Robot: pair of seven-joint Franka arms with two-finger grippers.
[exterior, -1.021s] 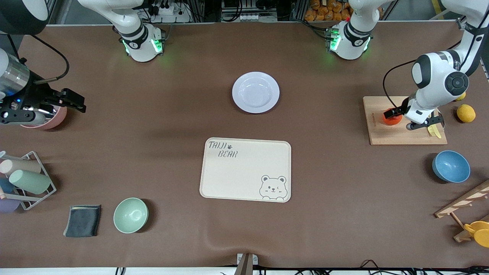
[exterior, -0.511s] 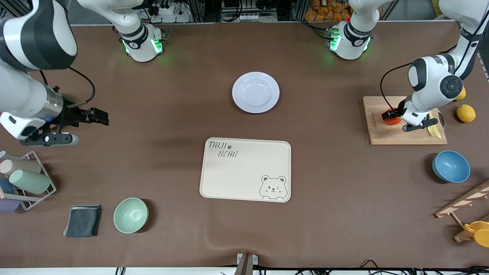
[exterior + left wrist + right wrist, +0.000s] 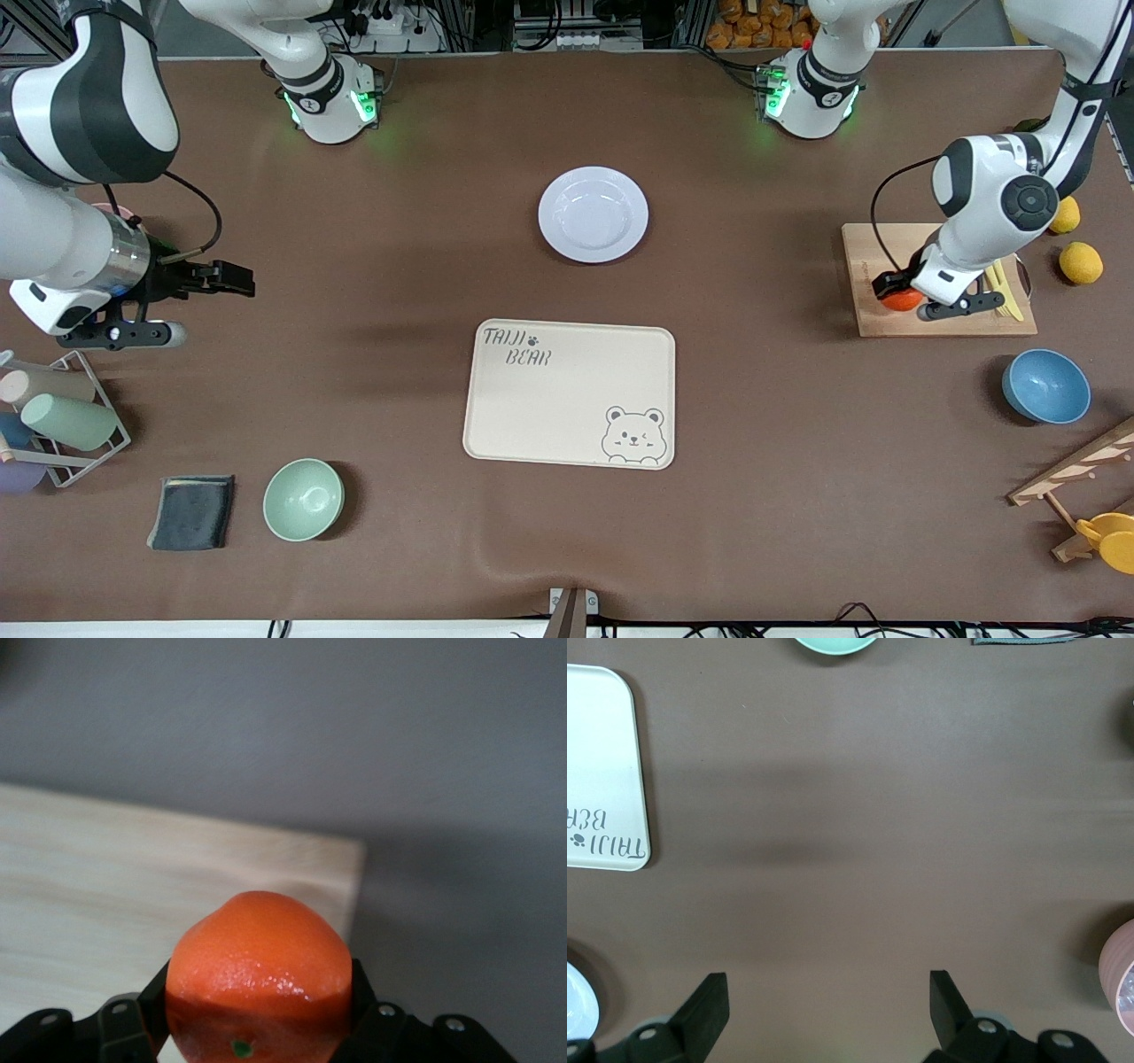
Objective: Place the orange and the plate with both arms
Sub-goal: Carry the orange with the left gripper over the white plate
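Observation:
The orange (image 3: 905, 300) is small and bright red-orange. My left gripper (image 3: 895, 291) is shut on it and holds it just above the edge of the wooden cutting board (image 3: 939, 321) that faces the front camera. In the left wrist view the orange (image 3: 259, 974) sits between the black fingers (image 3: 368, 1014), over the board's corner (image 3: 133, 904). The pale lavender plate (image 3: 593, 214) lies bare on the table between the two arm bases. My right gripper (image 3: 237, 279) is open and empty over bare table at the right arm's end, its fingers (image 3: 704, 1014) wide apart. A sliver of the plate (image 3: 578, 997) shows in the right wrist view.
A cream bear-print tray (image 3: 567, 394) lies nearer the front camera than the plate. Two lemons (image 3: 1081, 262) and a blue bowl (image 3: 1045, 385) are near the board. A mint bowl (image 3: 303, 499), dark cloth (image 3: 192, 511), cup rack (image 3: 53, 416) and pink cup (image 3: 1121, 979) are at the right arm's end.
My left gripper has carried the orange from the board's middle toward the board's camera-side edge. My right arm swung from the pink cup toward the table's middle, then nearly stopped.

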